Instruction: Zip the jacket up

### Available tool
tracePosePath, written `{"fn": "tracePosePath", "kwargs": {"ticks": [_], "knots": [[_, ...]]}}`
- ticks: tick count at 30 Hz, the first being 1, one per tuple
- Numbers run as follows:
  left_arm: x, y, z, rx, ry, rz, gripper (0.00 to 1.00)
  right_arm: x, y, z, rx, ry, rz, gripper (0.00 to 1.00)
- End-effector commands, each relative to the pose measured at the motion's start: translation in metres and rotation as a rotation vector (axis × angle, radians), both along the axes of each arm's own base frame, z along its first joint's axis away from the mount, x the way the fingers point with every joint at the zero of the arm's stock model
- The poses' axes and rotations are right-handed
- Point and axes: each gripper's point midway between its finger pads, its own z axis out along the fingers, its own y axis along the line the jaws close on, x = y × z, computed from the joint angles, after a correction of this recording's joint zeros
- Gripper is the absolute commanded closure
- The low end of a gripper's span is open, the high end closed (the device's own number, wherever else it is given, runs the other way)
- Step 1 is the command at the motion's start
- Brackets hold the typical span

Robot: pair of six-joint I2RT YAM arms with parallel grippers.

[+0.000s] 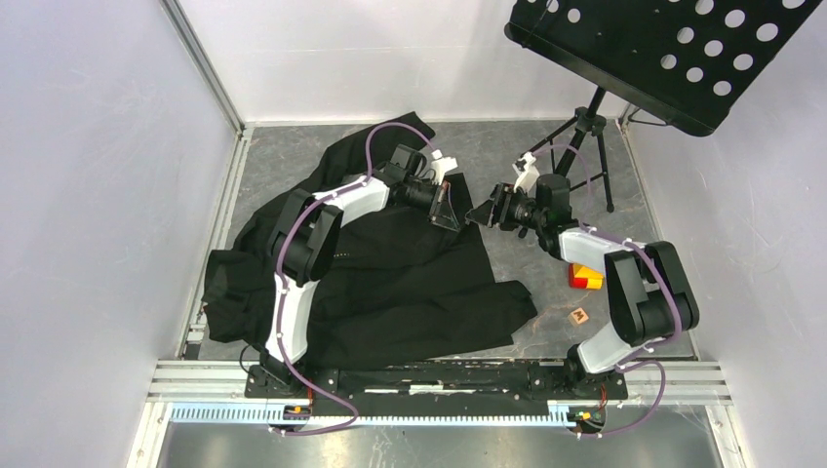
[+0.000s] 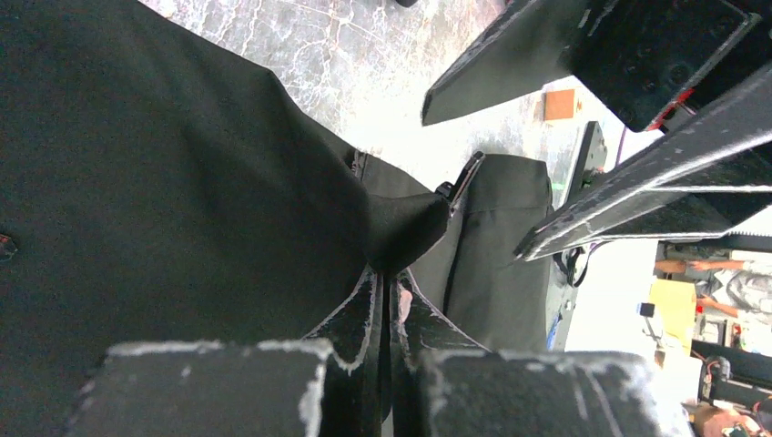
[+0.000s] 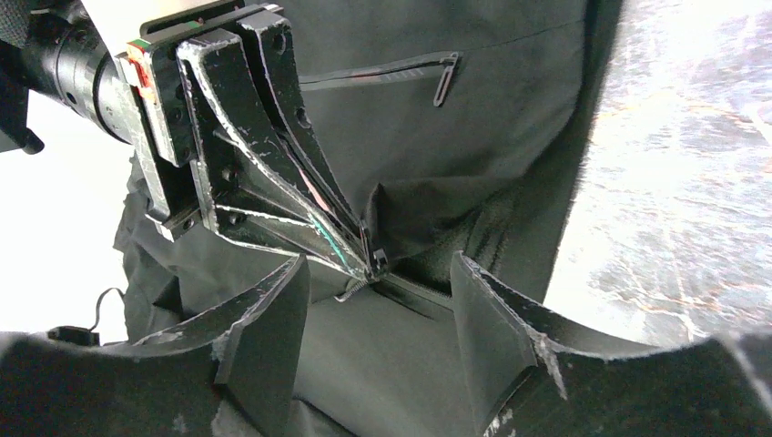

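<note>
The black jacket (image 1: 390, 283) lies spread over the left and middle of the table. My left gripper (image 1: 451, 216) is shut on a raised fold of its front edge at the far right side. In the left wrist view the closed fingertips (image 2: 380, 291) pinch the cloth just below a zipper pull (image 2: 462, 182). My right gripper (image 1: 480, 214) faces it from the right, open and holding nothing. In the right wrist view its fingers (image 3: 273, 319) stand wide on either side of the zipper slider (image 3: 375, 262), which sits at the left gripper's tips.
A black perforated music stand (image 1: 663, 49) on a tripod (image 1: 585, 136) stands at the back right. A red and yellow block (image 1: 585, 278) and a small wooden block (image 1: 579, 316) lie beside the right arm. White walls close in both sides.
</note>
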Motion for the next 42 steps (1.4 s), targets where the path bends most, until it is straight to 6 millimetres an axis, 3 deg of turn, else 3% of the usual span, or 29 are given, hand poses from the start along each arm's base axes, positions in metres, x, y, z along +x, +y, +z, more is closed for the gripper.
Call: {"fn": "tracePosePath", "kwargs": {"ticks": [1, 9, 22, 31, 42], "knots": [[0.013, -0.002, 0.037, -0.041, -0.064, 0.060, 0.98, 0.004, -0.021, 0.015, -0.099, -0.083, -0.053, 0.33], [0.026, -0.008, 0.033, -0.030, 0.073, 0.205, 0.98, -0.023, -0.044, -0.022, -0.208, -0.006, -0.107, 0.38], [0.021, -0.003, 0.009, 0.037, 0.180, 0.281, 0.98, -0.045, -0.045, -0.062, -0.189, 0.109, -0.126, 0.50], [0.011, -0.007, -0.006, 0.071, 0.205, 0.267, 0.98, -0.052, -0.039, -0.076, -0.124, 0.155, -0.147, 0.61], [0.006, -0.013, -0.001, 0.059, 0.202, 0.246, 0.98, -0.049, -0.026, -0.065, -0.005, 0.130, -0.161, 0.82]]}}
